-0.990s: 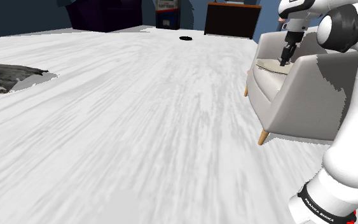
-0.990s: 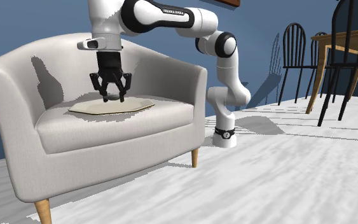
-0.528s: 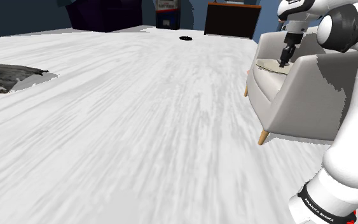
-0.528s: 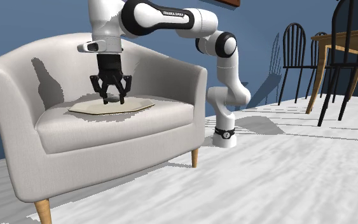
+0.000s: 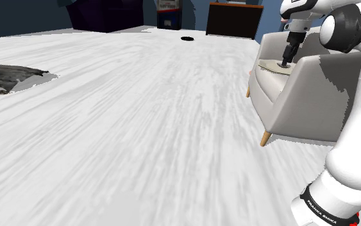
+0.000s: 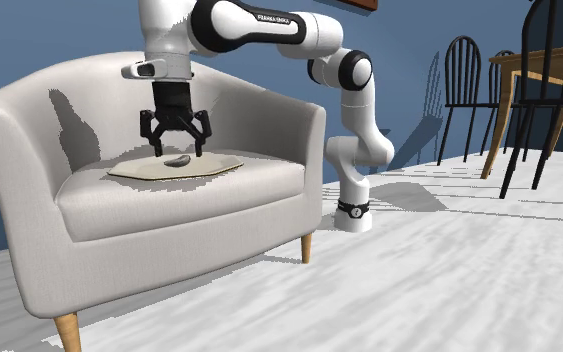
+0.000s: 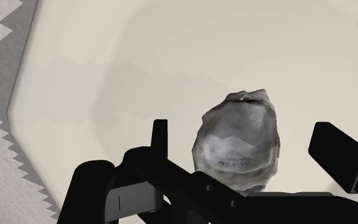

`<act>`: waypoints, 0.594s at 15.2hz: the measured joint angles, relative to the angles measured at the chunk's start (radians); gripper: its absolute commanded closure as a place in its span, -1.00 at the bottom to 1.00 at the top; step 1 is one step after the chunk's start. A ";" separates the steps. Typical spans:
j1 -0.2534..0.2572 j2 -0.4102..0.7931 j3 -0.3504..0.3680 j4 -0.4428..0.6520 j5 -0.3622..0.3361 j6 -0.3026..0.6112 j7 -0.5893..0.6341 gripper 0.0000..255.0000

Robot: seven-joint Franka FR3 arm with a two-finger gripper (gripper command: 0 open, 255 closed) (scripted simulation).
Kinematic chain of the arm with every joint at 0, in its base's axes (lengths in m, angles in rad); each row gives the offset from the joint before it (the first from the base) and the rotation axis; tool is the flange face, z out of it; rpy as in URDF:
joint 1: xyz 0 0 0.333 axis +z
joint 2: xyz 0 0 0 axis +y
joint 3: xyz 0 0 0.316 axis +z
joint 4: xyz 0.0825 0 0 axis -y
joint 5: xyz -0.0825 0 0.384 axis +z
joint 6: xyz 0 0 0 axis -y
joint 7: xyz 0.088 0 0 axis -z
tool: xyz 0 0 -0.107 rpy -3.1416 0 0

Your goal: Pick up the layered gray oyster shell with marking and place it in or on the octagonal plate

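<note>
Gray layered oyster shell with a faint marking lies on the cream octagonal plate.
Black fingers hang spread wide just above it, gripping nothing; the plate rests on a pale armchair seat.

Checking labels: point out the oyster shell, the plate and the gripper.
oyster shell [image 7: 238,143]: wrist view, middle of its grey top.
octagonal plate [image 7: 171,51]: wrist view, bare cream surface.
gripper [image 6: 176,150]: second exterior view, midway between its open fingertips.

White arm with dark joints, lettered black base band, all-black two-finger hand
</note>
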 measured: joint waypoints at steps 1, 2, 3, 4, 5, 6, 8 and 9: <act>-0.006 0.003 -0.001 0.030 0.002 -0.027 -0.001 -1.00; -0.012 0.008 -0.001 0.063 0.004 -0.054 -0.002 -1.00; -0.024 0.026 0.001 0.116 0.014 -0.091 -0.001 -1.00; -0.031 0.033 0.001 0.145 0.018 -0.113 -0.003 -1.00; -0.034 0.035 0.001 0.156 0.019 -0.122 -0.005 -1.00; -0.036 0.037 0.001 0.162 0.020 -0.127 -0.005 -1.00; -0.037 0.038 0.001 0.166 0.021 -0.130 -0.005 -1.00; -0.038 0.039 0.001 0.168 0.021 -0.131 -0.005 -1.00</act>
